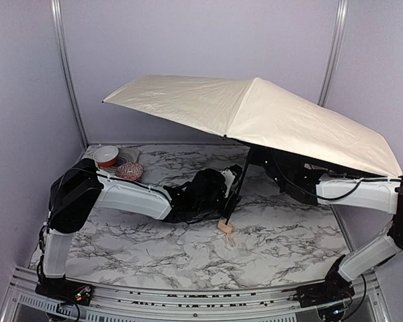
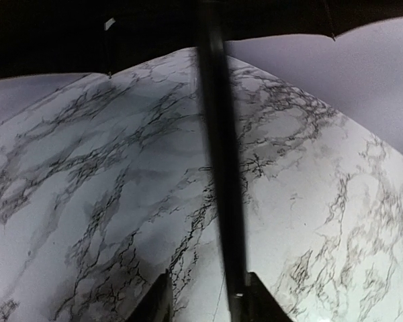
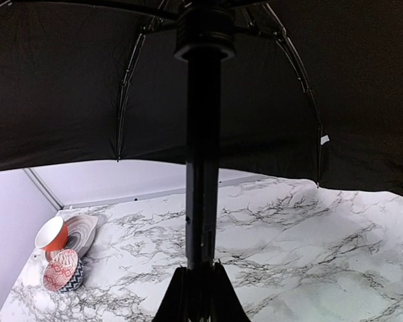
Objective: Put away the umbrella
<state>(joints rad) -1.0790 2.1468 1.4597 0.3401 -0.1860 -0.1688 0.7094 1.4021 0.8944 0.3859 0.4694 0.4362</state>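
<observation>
Barely begun: saw umbrella (image 1: 255, 114) fully spread above, shaft (image 3: 201, 168) clamped in right jaws, straddled by left jaws, grip unclear; collapsing, stowing left undone.

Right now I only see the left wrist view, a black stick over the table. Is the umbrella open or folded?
Observer: Open. The umbrella spreads its cream top wide above the table.
Operator: Who holds it?
Observer: The right hand is shut on the stick, high up near the top.
Operator: Where's the handle?
Observer: The tan handle sits low by the table, at the stick's bottom end.
</observation>
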